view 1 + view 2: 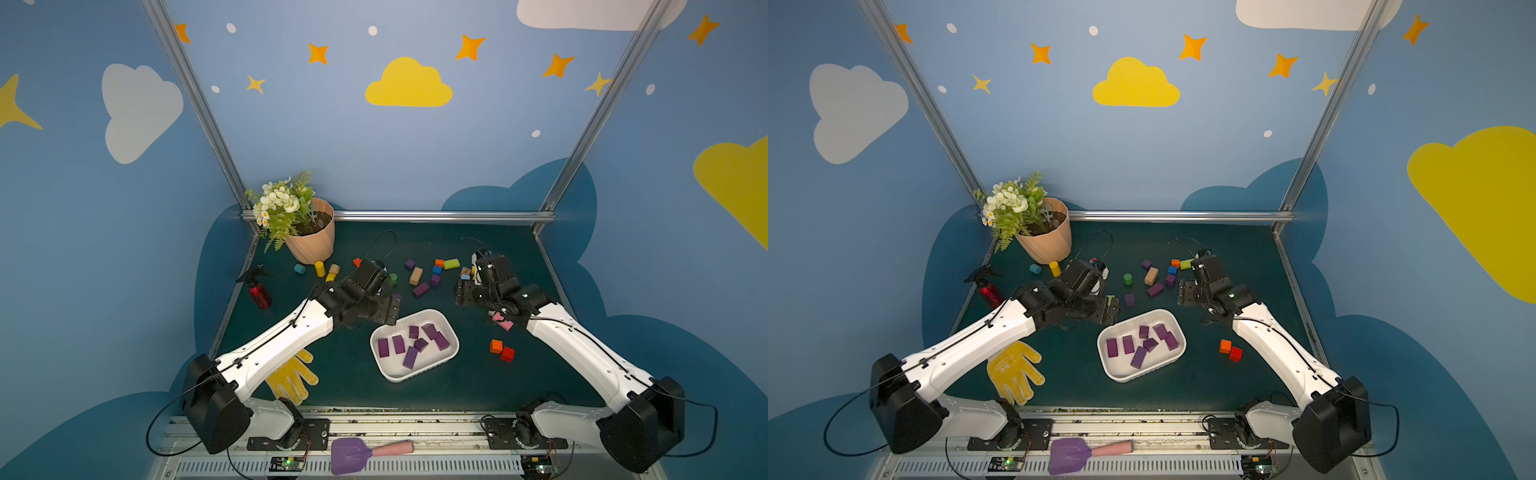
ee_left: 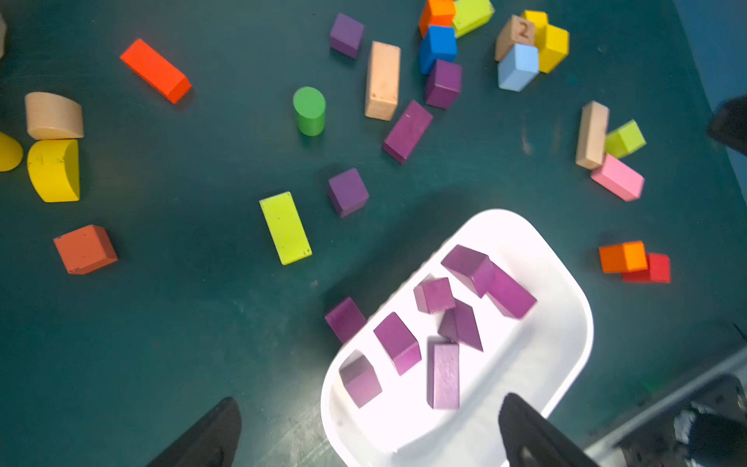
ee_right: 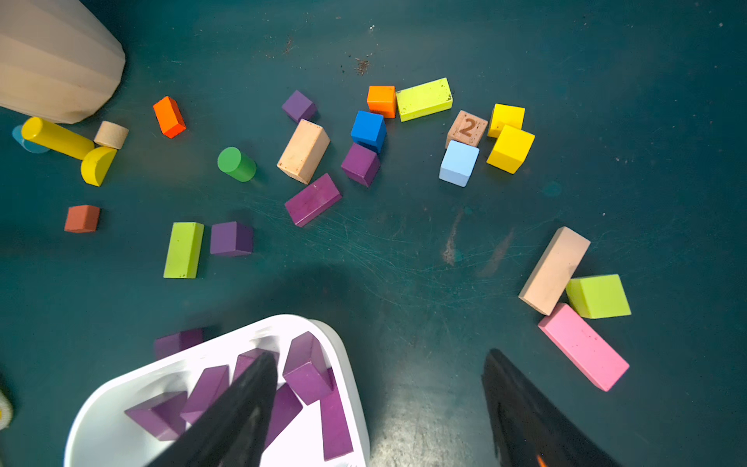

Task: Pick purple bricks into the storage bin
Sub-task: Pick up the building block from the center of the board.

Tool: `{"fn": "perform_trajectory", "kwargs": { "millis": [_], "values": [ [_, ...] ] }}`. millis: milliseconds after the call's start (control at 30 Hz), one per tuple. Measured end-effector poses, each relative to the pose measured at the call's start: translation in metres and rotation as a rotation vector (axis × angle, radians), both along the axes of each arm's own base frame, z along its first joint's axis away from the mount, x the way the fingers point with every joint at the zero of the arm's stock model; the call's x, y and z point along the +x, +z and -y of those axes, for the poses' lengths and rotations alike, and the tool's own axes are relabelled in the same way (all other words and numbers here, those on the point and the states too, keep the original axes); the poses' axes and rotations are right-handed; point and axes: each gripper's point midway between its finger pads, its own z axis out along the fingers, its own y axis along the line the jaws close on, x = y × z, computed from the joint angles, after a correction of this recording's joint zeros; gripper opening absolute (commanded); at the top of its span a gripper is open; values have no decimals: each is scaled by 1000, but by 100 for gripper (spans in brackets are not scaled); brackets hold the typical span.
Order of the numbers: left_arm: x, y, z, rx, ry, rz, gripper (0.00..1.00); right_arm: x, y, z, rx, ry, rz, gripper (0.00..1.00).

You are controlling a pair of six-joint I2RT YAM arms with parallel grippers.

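- In both top views, taking the far wall as twelve o'clock, the storage bin [image 1: 434, 360] [image 1: 1160, 360] lies on the green mat [image 1: 457, 395]. Its long axis runs from eight toward two o'clock.
- Seven purple bricks [image 1: 398, 344] [image 1: 1128, 344] lie inside it, some leaning on each other.
- Four stray bricks [image 1: 421, 289] [image 1: 1155, 289], also purple, sit on the mat at about twelve o'clock from the bin, among blocks of other colours.
- The left gripper [image 1: 390, 311] [image 1: 1111, 309] hangs over the bin's eleven o'clock edge. The right gripper [image 1: 465, 291] [image 1: 1187, 291] hangs between one and two o'clock from the bin, apart from it.
- A peach flowerpot [image 1: 309, 245] stands toward ten o'clock, an orange and a red cube [image 1: 500, 350] touch at three o'clock, and a yellow glove [image 1: 293, 376] lies near nine o'clock.
- In the left wrist view, the left gripper [image 2: 372, 398] has its black fingers [image 2: 220, 428] spread wide with nothing between them.
- The bin [image 2: 525, 364] shows below with its seven bricks [image 2: 398, 343]. A lone brick [image 2: 345, 319] lies on the mat just beside the outer wall, partly hidden by the rim.
- The stray bricks [image 2: 407, 131] lie farther off, near a green cylinder [image 2: 309, 111].
- In the right wrist view, the right gripper [image 3: 380, 352] also stands wide and grips nothing. One finger [image 3: 242, 416] crosses in front of the bin [image 3: 105, 424], and the other is over bare mat.
- A pink block [image 3: 584, 347] lies near that second finger, and the lone brick [image 3: 180, 341] shows just outside the bin's wall.
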Motion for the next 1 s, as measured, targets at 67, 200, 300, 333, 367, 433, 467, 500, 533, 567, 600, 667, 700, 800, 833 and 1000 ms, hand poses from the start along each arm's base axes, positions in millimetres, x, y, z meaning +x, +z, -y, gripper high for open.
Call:
{"fn": "perform_trajectory", "kwargs": {
  "millis": [67,200,300,333,367,433,467,500,533,567,600,667,700,800,833,1000],
  "values": [
    [4,-2,0,6,22,-3,100,0,-2,-1,-2,-2,-22,81],
    [8,-1,-1,5,59,-6,100,0,-7,-4,-12,1,-71,81],
    [9,2,-2,1,84,-8,100,1,-8,-7,-9,5,-88,81],
    [9,2,-3,0,92,-9,100,1,-8,-8,-6,5,-94,81],
    [9,1,-5,-1,104,-13,100,1,-8,-9,-2,5,-98,81],
    [9,0,-7,-2,122,-21,100,3,-7,-11,9,3,-104,81],
    [10,0,-8,-3,130,-22,100,4,-8,-12,14,2,-108,81],
    [11,0,-9,-5,140,-25,100,4,-8,-13,18,-1,-112,81],
    [11,0,-11,-8,152,-29,100,6,-9,-15,22,-7,-120,81],
    [12,-1,-13,-9,163,-34,100,7,-11,-16,24,-11,-126,81],
    [13,-2,-14,-12,174,-38,100,9,-13,-17,25,-17,-133,81],
    [14,-5,-17,-22,197,-53,100,12,-18,-20,32,-33,-153,81],
    [14,-8,-19,-29,208,-63,100,14,-20,-20,35,-42,-161,81],
    [14,-19,-25,-46,259,-98,100,18,-29,-24,46,-68,-191,80],
    [14,-24,-28,-54,277,-112,100,20,-31,-25,49,-77,-201,80],
    [14,-43,-34,-119,347,-183,100,33,-43,-33,69,-123,-234,80]
  ]
}}
